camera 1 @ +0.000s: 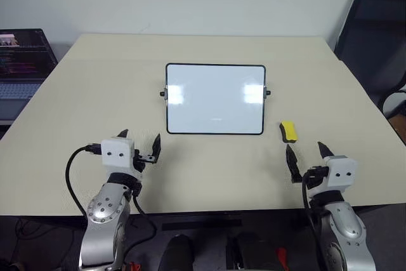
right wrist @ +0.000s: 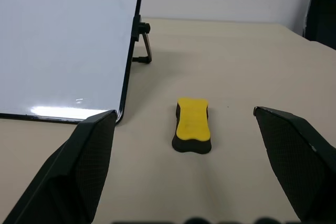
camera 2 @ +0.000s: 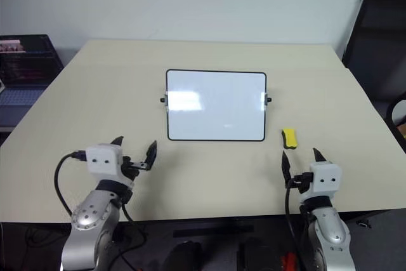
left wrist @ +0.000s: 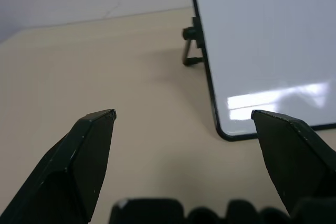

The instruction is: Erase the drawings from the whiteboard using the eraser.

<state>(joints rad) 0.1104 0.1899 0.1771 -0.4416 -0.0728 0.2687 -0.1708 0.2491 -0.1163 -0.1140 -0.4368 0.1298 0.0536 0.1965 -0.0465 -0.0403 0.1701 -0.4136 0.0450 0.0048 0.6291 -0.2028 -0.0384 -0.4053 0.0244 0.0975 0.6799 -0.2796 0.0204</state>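
Both claws are spread wide and holding nothing right now. The right claw (camera 1: pixel 307 155) hangs low over the near edge of the counter (camera 1: pixel 76 93), and the eraser (camera 1: pixel 288 131) lies flat on the counter just ahead of it, yellow face up, close to the whiteboard's (camera 1: pixel 215 98) near right corner but not touching it. The left claw (camera 1: pixel 141 145) sits off the board's near left corner, pointing ahead past its left edge.

As for the drawings, I honestly can't find any proper scribbles; the board looks clean apart from glare and one tiny faint mark near the bottom middle (camera 1: pixel 216 119). So my read is that either the wiping is basically done and the eraser has been set down, or that speck is all that's left. If it needs another pass, the right claw would have to reach forward, straddle the eraser across its narrow sides and close.

The right wrist view is the handy one: it shows the eraser's dark underside and the board tilted up on a little side stand (right wrist: pixel 146 48), which the head views flatten out. The head views alone show the laptop (camera 1: pixel 22 61) at far left.
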